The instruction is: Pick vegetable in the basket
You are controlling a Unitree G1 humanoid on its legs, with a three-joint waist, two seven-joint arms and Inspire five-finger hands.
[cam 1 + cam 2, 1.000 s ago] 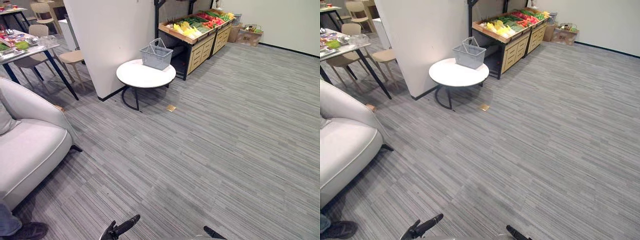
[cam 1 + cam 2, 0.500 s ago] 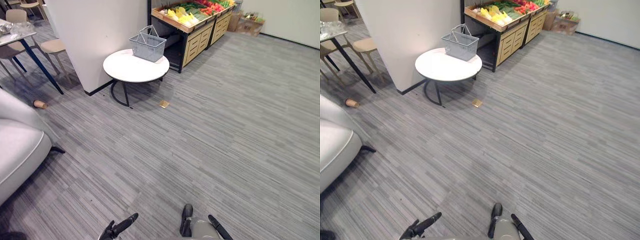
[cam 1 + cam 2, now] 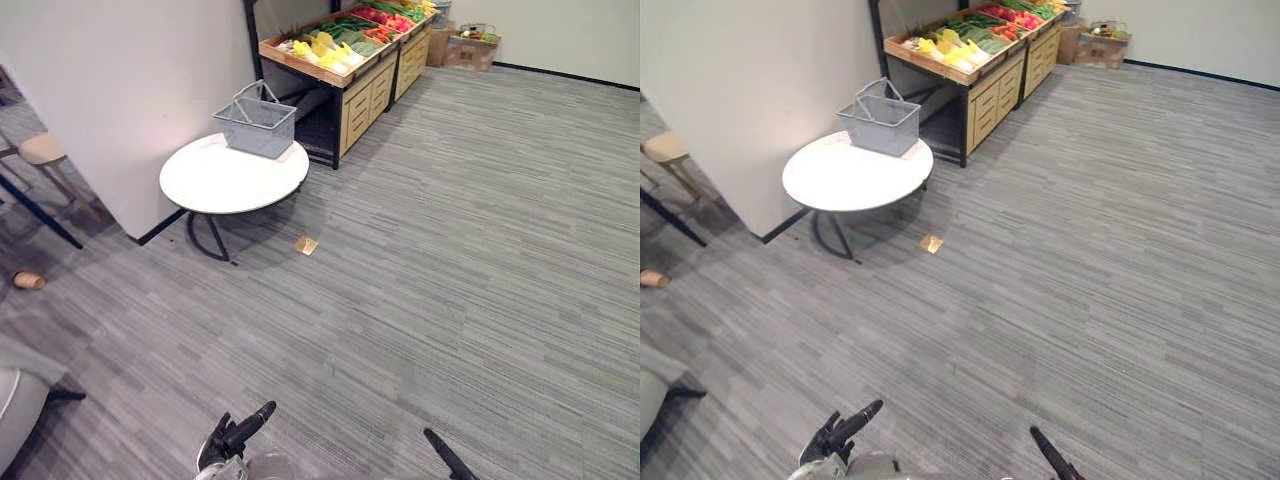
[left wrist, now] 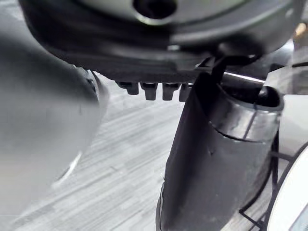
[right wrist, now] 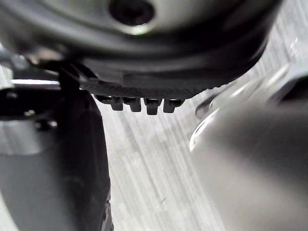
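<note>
The right hand (image 5: 144, 67) shows as a dark bulk, with the ends of its fingers (image 5: 151, 107) standing out in a short, even row and holding nothing. Past the fingers lies grey striped floor (image 5: 144, 183), which the hand does not touch.

The left hand (image 3: 226, 446) and right hand (image 3: 446, 462) are black (wrists silver-grey).

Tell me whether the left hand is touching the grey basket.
Apart. The left eye view shows the left hand near the bottom edge, while the basket sits on the round white table, with a wide stretch of floor between them.
</note>
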